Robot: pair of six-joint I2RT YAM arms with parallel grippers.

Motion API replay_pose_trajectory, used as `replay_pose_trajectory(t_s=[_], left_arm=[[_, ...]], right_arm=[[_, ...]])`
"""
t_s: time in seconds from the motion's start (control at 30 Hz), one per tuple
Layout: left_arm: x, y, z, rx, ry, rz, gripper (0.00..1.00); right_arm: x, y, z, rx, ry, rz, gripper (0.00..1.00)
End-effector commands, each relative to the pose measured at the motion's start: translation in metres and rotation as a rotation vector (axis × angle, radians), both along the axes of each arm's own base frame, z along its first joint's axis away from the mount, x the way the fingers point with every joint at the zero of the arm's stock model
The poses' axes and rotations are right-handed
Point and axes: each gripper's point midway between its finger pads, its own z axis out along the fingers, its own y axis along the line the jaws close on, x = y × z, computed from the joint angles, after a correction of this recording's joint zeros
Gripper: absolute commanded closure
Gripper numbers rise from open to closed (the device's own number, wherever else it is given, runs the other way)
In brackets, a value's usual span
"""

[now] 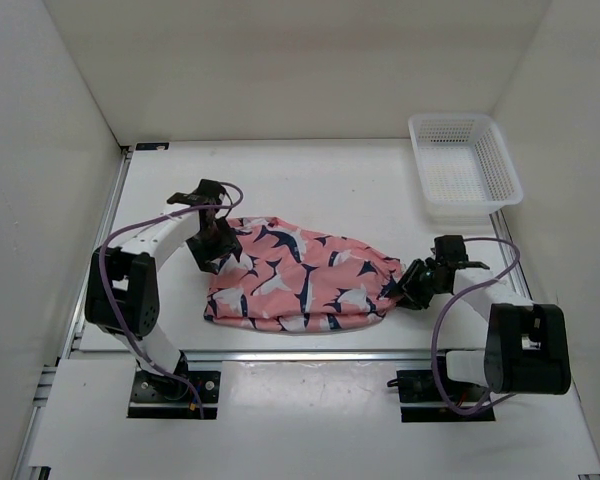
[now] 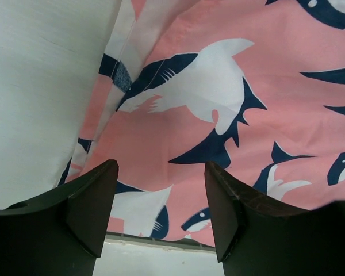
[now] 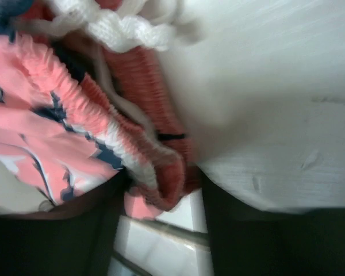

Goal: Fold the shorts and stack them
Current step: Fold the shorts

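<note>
shorts [image 1: 300,280] lie flat mid table [image 1: 330,180], hem end l, elastic waistband [image 3: 132,144] r. step: prob start of a fold, arms at both ends. l gripper [image 1: 216,246] over hem corner, fingers spread, nothing pinched. r gripper [image 1: 408,284] at waistband, band sits btwn fingers but view is blurry, can't tell if clamped. next: likely needs both ends gripped, then one end carried over. basket [image 1: 456,118] far r, apart. no brand/text readable.

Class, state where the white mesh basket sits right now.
In the top view, the basket sits in the table's far right corner, beyond the right arm and apart from the shorts.
</note>
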Motion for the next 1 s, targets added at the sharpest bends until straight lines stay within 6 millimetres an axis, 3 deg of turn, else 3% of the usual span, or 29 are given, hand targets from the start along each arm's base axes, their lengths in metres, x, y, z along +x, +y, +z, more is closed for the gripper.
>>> replay_pose_trajectory(t_s=[0.0, 0.1, 0.23, 0.27, 0.37, 0.4, 0.57, 0.7, 0.77, 0.83, 0.9, 0.93, 0.97], left_arm=[[0.006, -0.001, 0.021, -0.047, -0.076, 0.003, 0.28], [0.004, 0.003, 0.023, -0.065, -0.077, -0.002, 0.29], [0.000, 0.012, 0.027, -0.075, -0.099, 0.009, 0.35], [-0.003, 0.015, 0.026, -0.074, -0.098, 0.018, 0.45], [-0.003, 0.014, 0.014, -0.083, -0.084, 0.027, 0.83], [-0.006, 0.011, 0.006, -0.097, -0.059, 0.023, 0.90], [-0.004, -0.005, -0.027, -0.119, 0.018, 0.010, 0.90], [0.001, -0.007, -0.044, -0.103, 0.041, 0.003, 0.90], [0.006, -0.018, -0.046, -0.113, 0.048, -0.023, 0.90], [0.011, -0.026, -0.048, -0.115, 0.041, -0.044, 0.90], [0.014, -0.032, -0.054, -0.111, 0.055, -0.057, 0.90], [0.017, -0.032, -0.054, -0.112, 0.053, -0.057, 0.90], [0.017, -0.033, -0.054, -0.113, 0.053, -0.048, 0.90]], right_arm=[[0.013, -0.009, -0.013, -0.059, -0.020, -0.048, 0.68], [0.025, -0.020, -0.004, -0.118, -0.060, -0.074, 1.00], [0.036, -0.046, 0.019, -0.279, -0.112, -0.079, 1.00], [0.046, -0.051, 0.035, -0.310, -0.172, -0.069, 1.00], [0.054, -0.062, 0.053, -0.383, -0.231, -0.064, 1.00], [0.060, -0.062, 0.063, -0.389, -0.269, -0.054, 1.00], [0.073, -0.061, 0.081, -0.403, -0.312, -0.037, 1.00], [0.080, -0.049, 0.097, -0.438, -0.356, 0.014, 1.00], [0.084, -0.045, 0.103, -0.473, -0.375, 0.035, 1.00], [0.090, -0.031, 0.118, -0.489, -0.418, 0.072, 1.00], [0.089, -0.015, 0.120, -0.505, -0.404, 0.123, 1.00], [0.097, -0.007, 0.137, -0.507, -0.439, 0.118, 1.00], [0.099, 0.002, 0.138, -0.519, -0.436, 0.145, 1.00]])
